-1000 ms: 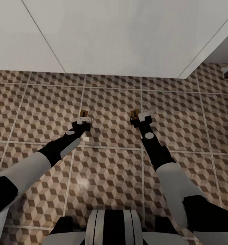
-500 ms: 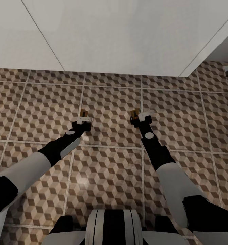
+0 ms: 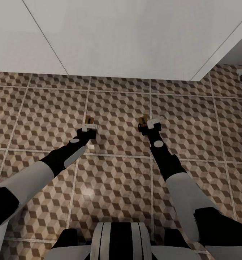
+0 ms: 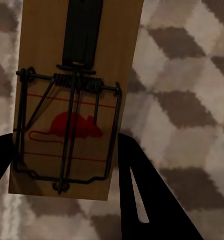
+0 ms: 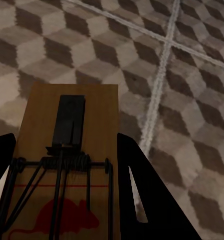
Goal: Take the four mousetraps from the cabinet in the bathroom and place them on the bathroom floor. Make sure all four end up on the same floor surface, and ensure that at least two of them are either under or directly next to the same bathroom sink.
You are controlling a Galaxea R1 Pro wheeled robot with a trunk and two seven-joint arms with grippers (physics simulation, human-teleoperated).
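Cube-tile bathroom floor; both grippers pinched stiff, light mousetraps: left gripper, right gripper. Grip board edges, avoid wire.

1. Both arms have white upper shells and black forearms, each carrying a pale oval mark near the wrist.
2. The left gripper and right gripper have white-topped fingers (black in the wrist views).
3. The trunk is white with black stripes.
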